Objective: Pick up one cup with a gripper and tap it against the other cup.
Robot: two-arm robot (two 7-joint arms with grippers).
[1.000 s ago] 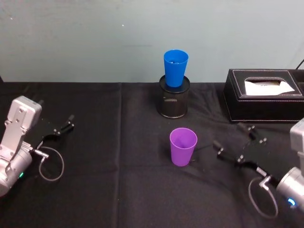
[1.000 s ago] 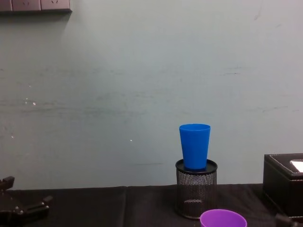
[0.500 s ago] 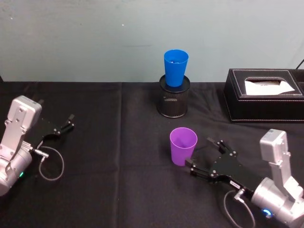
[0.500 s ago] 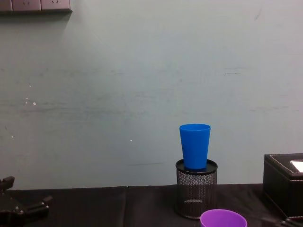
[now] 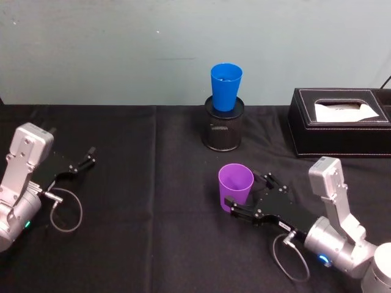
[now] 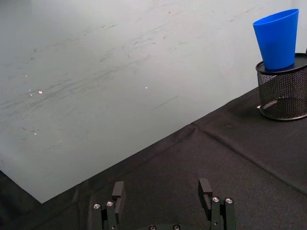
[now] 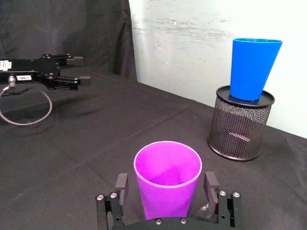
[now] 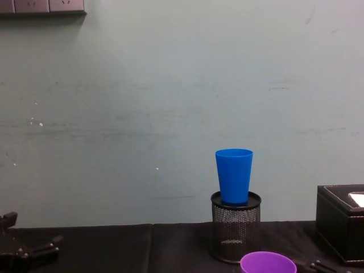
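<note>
Purple cup (image 5: 236, 186) stands just in front of the pen holder (image 5: 223, 131), which carries the blue cup (image 5: 225, 86). My right gripper (image 7: 166, 182) straddles the purple one, fingers spread, not yet gripping. Next, I judge: squeeze, then lift. Left gripper (image 5: 82, 162) idles, fingers apart, far left of the holder.

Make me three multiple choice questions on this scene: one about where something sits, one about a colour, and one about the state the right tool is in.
1. Where does the blue cup stand?
A on a plate
B on top of the black mesh holder
C in a drawer

2. What colour is the cup at the right tool?
A purple
B green
C red

3. How are the right tool's fingers set?
A shut on the blue cup
B shut on nothing
C open

Answers:
1 B: its base sits on the holder's flat top.
2 A: the purple cup stands between the fingers.
3 C: the right wrist view shows a gap on either side of the purple cup.
</note>
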